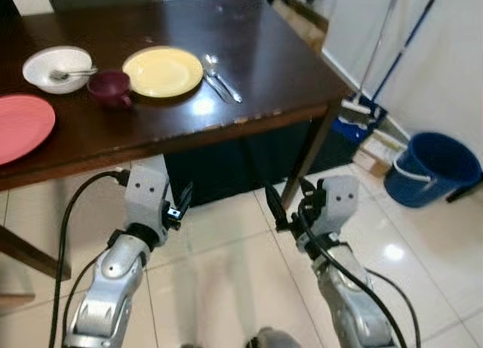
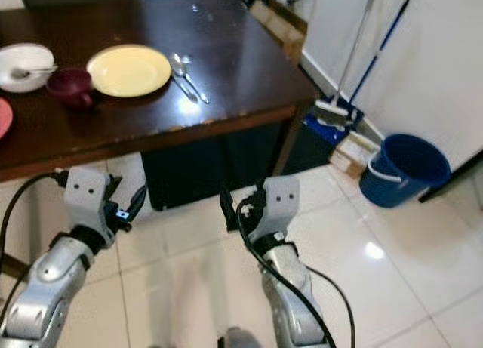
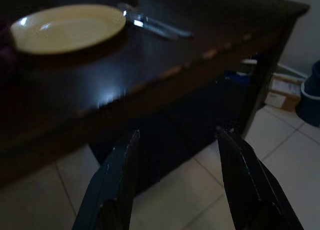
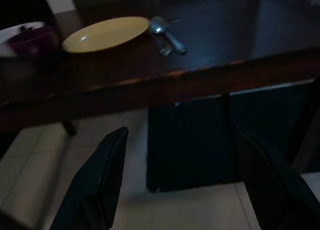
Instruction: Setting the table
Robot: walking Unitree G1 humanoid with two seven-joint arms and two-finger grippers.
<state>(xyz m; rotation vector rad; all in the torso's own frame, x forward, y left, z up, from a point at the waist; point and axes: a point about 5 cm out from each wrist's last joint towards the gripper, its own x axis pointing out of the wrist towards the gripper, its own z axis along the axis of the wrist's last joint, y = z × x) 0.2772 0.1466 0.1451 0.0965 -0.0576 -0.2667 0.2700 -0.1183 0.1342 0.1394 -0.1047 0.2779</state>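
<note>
A dark wooden table carries a yellow plate with a spoon and another piece of cutlery lying to its right. Left of the plate stand a maroon cup and a white bowl with a fork in it. A pink plate lies at the near left edge. Both grippers hang below the table's front edge, over the floor. My left gripper is open and holds nothing. My right gripper is also open and holds nothing. The yellow plate also shows in the right wrist view.
A dark mat lies under the table beside the table leg. To the right, a blue bucket, a mop with a blue handle and a cardboard box stand by the white wall. Pale tiled floor lies below.
</note>
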